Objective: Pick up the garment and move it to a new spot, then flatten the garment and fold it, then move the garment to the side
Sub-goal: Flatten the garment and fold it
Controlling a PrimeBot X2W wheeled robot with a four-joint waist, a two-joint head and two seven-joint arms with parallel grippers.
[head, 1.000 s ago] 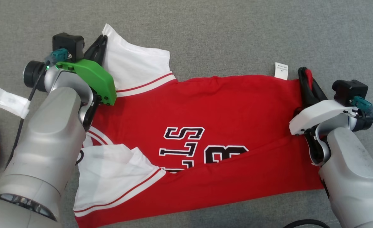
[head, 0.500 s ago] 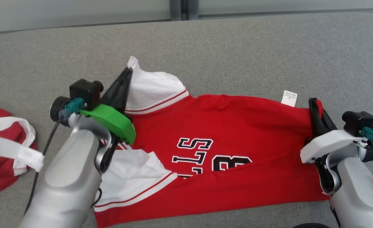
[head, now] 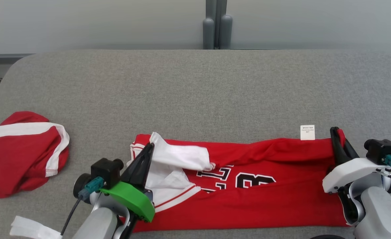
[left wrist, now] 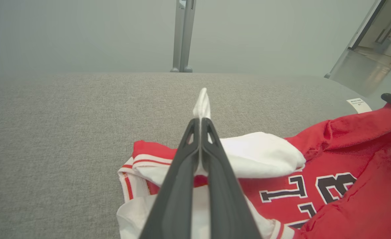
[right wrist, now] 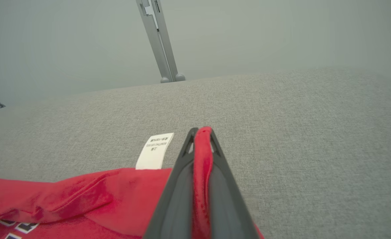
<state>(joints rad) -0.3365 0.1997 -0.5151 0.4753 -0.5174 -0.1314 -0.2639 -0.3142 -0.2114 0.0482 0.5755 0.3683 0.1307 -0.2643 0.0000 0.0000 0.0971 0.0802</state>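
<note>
Gripping: left gripper (head: 151, 146) is clenched on the white sleeve (head: 185, 156) of the jersey (head: 265, 202). A tuft of white cloth pokes out past the fingertips in the left wrist view.
Right gripper: right gripper (head: 335, 132) is clenched on a red corner of the jersey. In the right wrist view a red fold runs between the fingers up to the tips.
Jersey: red with white, red-striped sleeves. It lies along the near edge of the table (head: 195, 86), from the table's middle to its right side. Black-and-white lettering faces up, partly hidden by folds.
Jersey shape: the far edge is bunched into a ridge running between the two grippers. The near part lies flat on the table. The pinched ends are clear of the table.
Sleeve: draped over the lettering, at the table's near middle.
Tag (head: 307, 132): white with small print. It sticks out from the jersey's far edge at the table's right.
Second garment (head: 19, 159): red and white, heaped at the table's left edge, well apart from the jersey.
Strip (head: 32, 229): white, at the table's near left corner.
Table: grey fabric top with rounded far corners.
Post (head: 215, 28): grey and upright, behind the table's far edge at its middle.
</note>
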